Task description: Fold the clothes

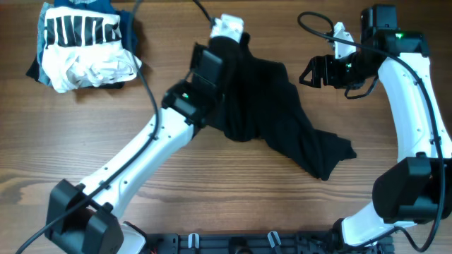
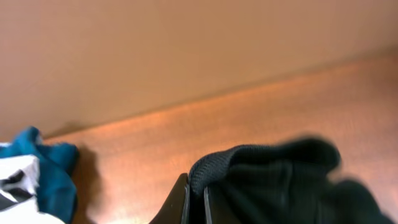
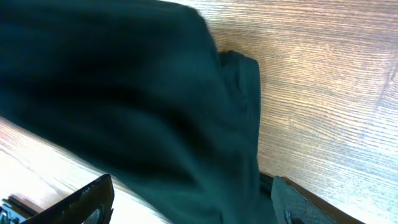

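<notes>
The clothes include one black shirt (image 1: 275, 106), lying crumpled across the middle of the table. My left gripper (image 1: 224, 42) is at the shirt's far left end, and its black fingers (image 2: 181, 200) are pinched on a ribbed fold of the shirt (image 2: 280, 180). The left gripper (image 2: 195, 190) is shut on that fold. My right gripper (image 1: 309, 72) hovers by the shirt's upper right edge. In the right wrist view its jaws stand wide apart, the gripper (image 3: 196, 199) is open, and the dark fabric (image 3: 124, 81) fills the space beneath and between them.
A bundle of white and blue garments with a striped print (image 1: 85, 46) lies at the far left corner and also shows in the left wrist view (image 2: 31, 174). Bare wooden table (image 1: 233, 197) lies in front of the shirt. Black cables (image 1: 145, 85) trail over the far part.
</notes>
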{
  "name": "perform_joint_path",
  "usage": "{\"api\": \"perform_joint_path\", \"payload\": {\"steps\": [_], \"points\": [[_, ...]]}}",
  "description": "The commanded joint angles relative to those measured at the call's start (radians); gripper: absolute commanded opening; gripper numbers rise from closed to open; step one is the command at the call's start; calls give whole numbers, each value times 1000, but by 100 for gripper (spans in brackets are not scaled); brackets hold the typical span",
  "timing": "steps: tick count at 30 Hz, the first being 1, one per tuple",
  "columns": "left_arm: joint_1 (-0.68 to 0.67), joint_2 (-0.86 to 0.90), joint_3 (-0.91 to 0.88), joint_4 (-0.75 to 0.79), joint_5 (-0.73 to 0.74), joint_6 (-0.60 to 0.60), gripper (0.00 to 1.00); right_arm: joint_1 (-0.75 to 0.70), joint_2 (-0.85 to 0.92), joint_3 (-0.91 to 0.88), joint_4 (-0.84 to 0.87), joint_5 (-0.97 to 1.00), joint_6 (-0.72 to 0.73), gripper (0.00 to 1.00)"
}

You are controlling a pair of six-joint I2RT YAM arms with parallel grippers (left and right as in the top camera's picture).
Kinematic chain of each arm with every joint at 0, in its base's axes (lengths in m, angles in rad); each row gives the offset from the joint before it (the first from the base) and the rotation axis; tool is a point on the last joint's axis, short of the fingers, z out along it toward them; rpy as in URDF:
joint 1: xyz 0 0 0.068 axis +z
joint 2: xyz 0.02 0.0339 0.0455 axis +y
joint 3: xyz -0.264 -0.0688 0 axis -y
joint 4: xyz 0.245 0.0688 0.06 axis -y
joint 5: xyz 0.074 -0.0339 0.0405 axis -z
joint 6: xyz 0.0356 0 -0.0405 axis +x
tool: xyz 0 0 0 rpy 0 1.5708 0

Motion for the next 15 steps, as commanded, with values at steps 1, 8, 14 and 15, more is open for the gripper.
{"api": "perform_joint_path", "payload": {"steps": [1, 8, 14, 15], "points": [[31, -53, 105, 55, -24, -20, 4, 33, -5, -18, 0, -19, -35, 79], [37, -53, 151, 92, -21, -13, 4, 152, -6, -18, 19, 27, -27, 76], [40, -53, 151, 119, -25, -13, 4, 213, -6, -52, 9, 39, -24, 76], [45, -53, 151, 125, -26, -13, 4, 223, -6, -84, 21, 39, -24, 75]]}}
